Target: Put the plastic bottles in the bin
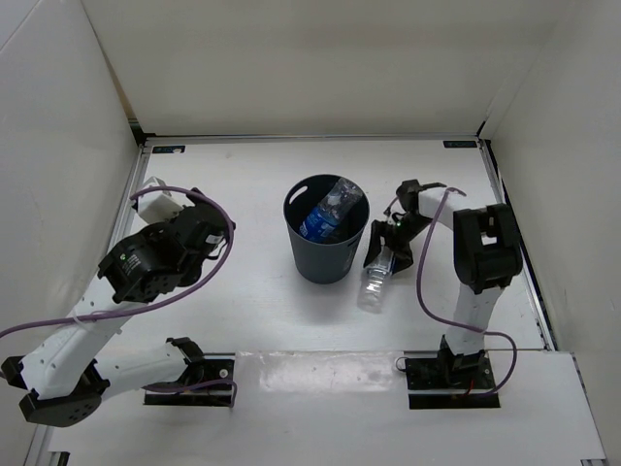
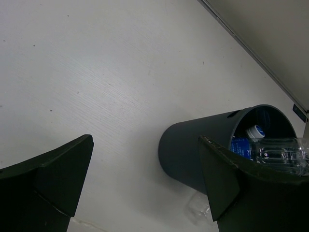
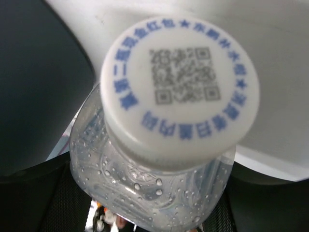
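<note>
The dark grey-blue bin (image 1: 327, 250) stands upright mid-table. Inside it lie a clear bottle with a blue label (image 1: 318, 221) and another clear bottle (image 1: 345, 194); the left wrist view shows both, the blue-label one (image 2: 240, 146) and the clear one (image 2: 280, 152). My right gripper (image 1: 386, 245) is shut on a clear bottle (image 1: 375, 280), which it holds just right of the bin. In the right wrist view its white printed cap (image 3: 178, 92) faces the camera and the bin wall (image 3: 38, 87) is at the left. My left gripper (image 1: 212, 225) is open and empty, left of the bin (image 2: 193, 150). The orange bottle is not in view.
White walls enclose the table on the left, back and right. The arm bases (image 1: 189, 374) sit at the near edge. Bare tabletop (image 1: 243, 184) lies between my left gripper and the bin.
</note>
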You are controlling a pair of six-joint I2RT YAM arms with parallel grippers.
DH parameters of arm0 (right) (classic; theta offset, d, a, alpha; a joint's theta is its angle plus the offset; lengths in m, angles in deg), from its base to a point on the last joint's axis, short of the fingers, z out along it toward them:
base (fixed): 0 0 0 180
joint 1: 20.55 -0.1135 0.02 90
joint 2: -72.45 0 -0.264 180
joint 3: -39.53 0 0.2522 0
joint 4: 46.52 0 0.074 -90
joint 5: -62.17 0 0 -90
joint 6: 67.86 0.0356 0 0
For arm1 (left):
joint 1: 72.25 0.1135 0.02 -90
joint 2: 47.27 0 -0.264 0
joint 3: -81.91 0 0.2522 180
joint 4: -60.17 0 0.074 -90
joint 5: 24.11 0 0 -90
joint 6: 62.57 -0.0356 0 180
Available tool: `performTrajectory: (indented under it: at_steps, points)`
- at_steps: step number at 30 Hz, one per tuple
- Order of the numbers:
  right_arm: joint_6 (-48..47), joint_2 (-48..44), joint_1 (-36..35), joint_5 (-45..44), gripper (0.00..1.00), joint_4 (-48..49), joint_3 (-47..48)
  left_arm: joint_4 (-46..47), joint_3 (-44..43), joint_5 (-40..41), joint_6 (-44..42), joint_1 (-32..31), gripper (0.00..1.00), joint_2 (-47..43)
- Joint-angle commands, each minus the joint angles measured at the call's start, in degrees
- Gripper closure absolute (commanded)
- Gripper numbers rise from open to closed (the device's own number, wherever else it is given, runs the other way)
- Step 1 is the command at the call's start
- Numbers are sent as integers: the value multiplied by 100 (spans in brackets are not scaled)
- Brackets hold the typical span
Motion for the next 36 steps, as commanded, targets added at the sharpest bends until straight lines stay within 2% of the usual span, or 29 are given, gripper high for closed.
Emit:
performTrajectory:
  at_steps: [1, 2, 4, 5, 7, 10, 13, 17, 20, 24, 25, 26, 28, 29, 30, 36]
  points:
    - [-45, -829, 187, -63, 36, 24, -49, -1071, 136, 240, -4, -38, 0, -52]
    - [-36, -936, 379, -150, 36, 41, -84, -966, 153, 240, -126, -20, 0, -35]
    - [42, -1269, 547, -169, 45, 77, -119, -842, 180, 275, -355, -29, 0, 53]
    - [52, -1489, 948, -134, 48, 120, -136, -807, 162, 319, -434, -38, 0, 71]
    - [174, -1788, 1240, 156, 61, 164, -119, -614, 153, 407, -751, -29, 0, 141]
    - [394, -2255, 2285, 770, 73, 217, -5, -324, 311, 399, -1101, 111, 0, 176]
    - [676, -2712, 2831, 1114, 75, 314, 258, 2, 643, 284, -1270, 244, 0, 194]
    - [1062, -3423, 2947, 1658, 75, 893, 601, 362, 1076, 30, -1445, 331, 0, 229]
    - [1010, -3486, 2596, 1897, 75, 1174, 1451, 520, 1400, -154, -1638, 427, 0, 325]
    - [861, -3784, 1832, 1704, 75, 1833, 1779, 898, 1691, -488, -2078, 691, 0, 518]
    - [834, -4037, 1709, 1616, 75, 1948, 1788, 916, 1700, -533, -2166, 753, 0, 537]
    - [729, -4127, 1229, 1502, 75, 2297, 1701, 1047, 1718, -620, -2262, 867, 0, 580]
    - [465, -4451, 874, 1326, 75, 2606, 1543, 1153, 1735, -752, -2412, 1043, 0, 695]
    - [299, -4514, 359, 1256, 75, 2782, 1385, 1389, 1744, -866, -2473, 1157, 0, 738]
    - [141, -4654, 215, 1186, 75, 2879, 1236, 1469, 1736, -998, -2639, 1279, 0, 835]
    - [-738, -4883, -1093, 659, 74, 2679, 779, 1909, 1472, -1464, -3062, 1693, 0, 1231]
